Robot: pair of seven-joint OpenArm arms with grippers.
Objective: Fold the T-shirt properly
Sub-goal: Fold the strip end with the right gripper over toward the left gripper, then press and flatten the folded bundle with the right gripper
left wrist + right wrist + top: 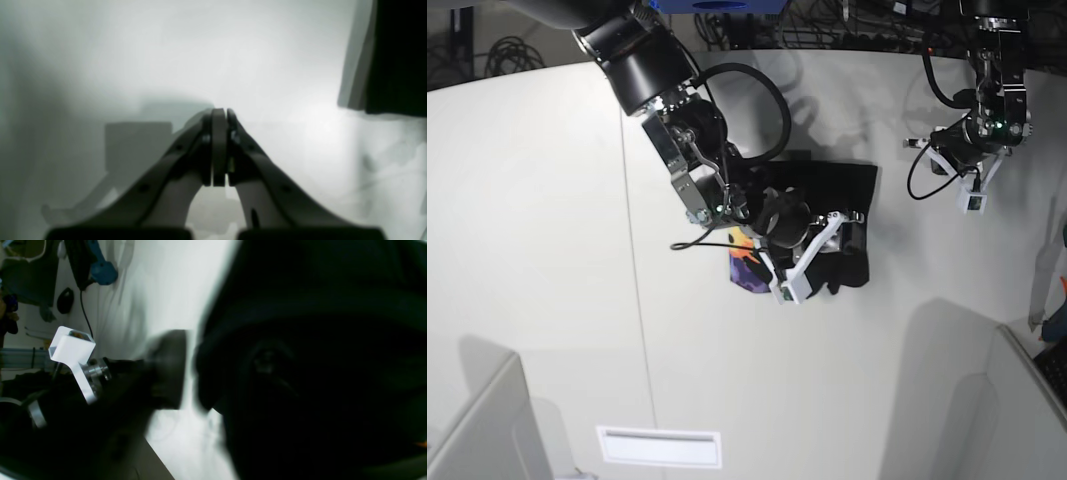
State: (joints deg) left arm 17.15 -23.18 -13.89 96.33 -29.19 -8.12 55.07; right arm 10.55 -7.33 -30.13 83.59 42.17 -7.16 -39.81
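Observation:
The black T-shirt (827,190) lies bunched at the table's middle, with a strip of its orange and purple print (745,262) showing at its left edge. My right gripper (849,228) is above the shirt's right part. In the right wrist view black cloth (317,356) fills the frame and hides the fingers, but the gripper is partly open. My left gripper (220,111) is shut and empty, over bare table to the right of the shirt (397,56). In the base view it is at the far right (942,140).
The left arm's white camera mount (71,346) shows blurred in the right wrist view. Cables (927,170) hang by the left arm. A grey partition (1017,400) stands at the front right and another (477,430) at the front left. A white label (659,446) lies near the front edge.

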